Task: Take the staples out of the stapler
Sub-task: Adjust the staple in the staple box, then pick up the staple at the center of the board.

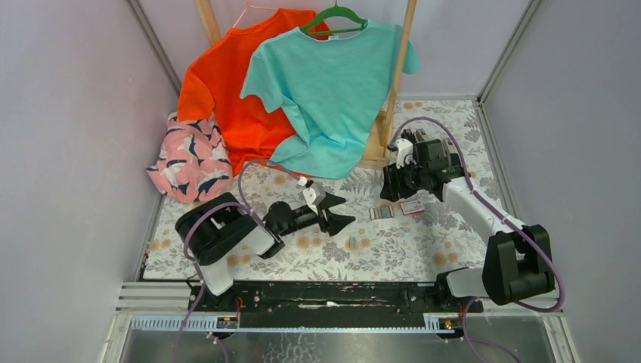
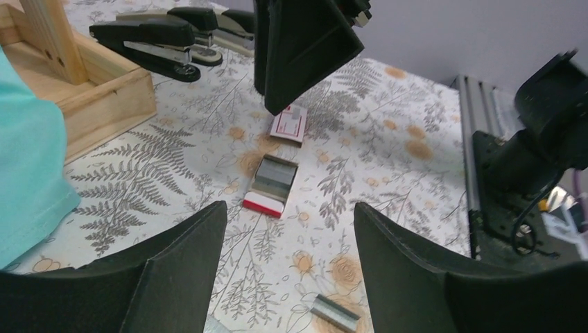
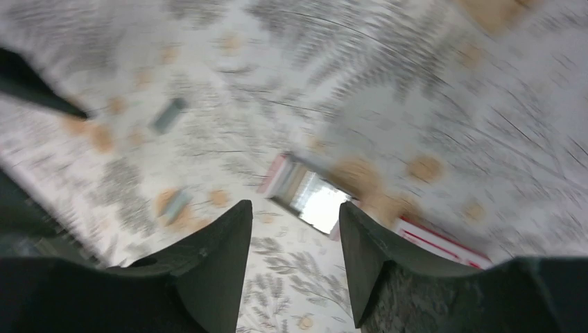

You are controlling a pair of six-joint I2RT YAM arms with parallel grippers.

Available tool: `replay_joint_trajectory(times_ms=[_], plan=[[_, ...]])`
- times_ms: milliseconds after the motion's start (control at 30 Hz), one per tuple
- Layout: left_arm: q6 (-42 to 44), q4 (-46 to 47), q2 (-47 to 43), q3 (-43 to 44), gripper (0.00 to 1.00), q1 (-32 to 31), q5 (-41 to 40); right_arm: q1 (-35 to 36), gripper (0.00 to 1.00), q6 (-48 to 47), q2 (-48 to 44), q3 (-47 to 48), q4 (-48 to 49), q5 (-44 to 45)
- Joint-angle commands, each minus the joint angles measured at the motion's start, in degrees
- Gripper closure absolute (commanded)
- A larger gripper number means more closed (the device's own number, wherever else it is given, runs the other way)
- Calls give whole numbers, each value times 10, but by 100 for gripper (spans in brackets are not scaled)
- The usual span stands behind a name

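Observation:
Two black staplers (image 2: 142, 38) lie by the wooden rack foot at the far side of the left wrist view; the right arm mostly hides them from the top. A loose strip of staples (image 2: 335, 312) lies on the cloth just ahead of my open, empty left gripper (image 2: 290, 208); it also shows in the top view (image 1: 352, 242) and, blurred, in the right wrist view (image 3: 168, 114). My right gripper (image 3: 295, 229) is open and empty, hovering over the open staple tray (image 3: 305, 191). From the top, the left gripper (image 1: 336, 212) and right gripper (image 1: 389, 193) face each other.
The open tray of staples (image 2: 274, 177) and its white-and-pink box sleeve (image 2: 289, 125) lie mid-table. The wooden rack base (image 2: 90, 90) stands behind, with a teal shirt (image 1: 329, 91) and an orange shirt (image 1: 227, 98) hanging on it. A patterned pink bundle (image 1: 189, 159) sits at the left.

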Motion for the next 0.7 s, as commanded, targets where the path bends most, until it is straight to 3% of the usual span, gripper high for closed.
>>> replay_joint_trajectory(times_ms=[0, 67, 167, 300, 500, 600, 667], plan=[[-71, -26, -55, -2, 29, 2, -12, 1, 44, -120, -13, 77, -67, -257], [-93, -138, -91, 16, 33, 0, -46, 1, 45, -131, -5, 109, -91, -340], [-113, -374, -138, 70, 36, -19, -150, 0, 46, -63, -1, 117, -45, -389], [-147, -585, -164, 126, 40, -52, -260, -7, 45, -81, -26, 133, -77, -335], [-163, -711, -159, 177, 40, -85, -326, -16, 43, -117, -98, 92, -69, -327], [-149, -712, -172, 167, 40, -85, -323, -16, 43, -179, -102, 76, -87, -395], [-138, -714, -196, 157, 40, -85, -323, -15, 43, -277, -102, 70, -129, -473]])
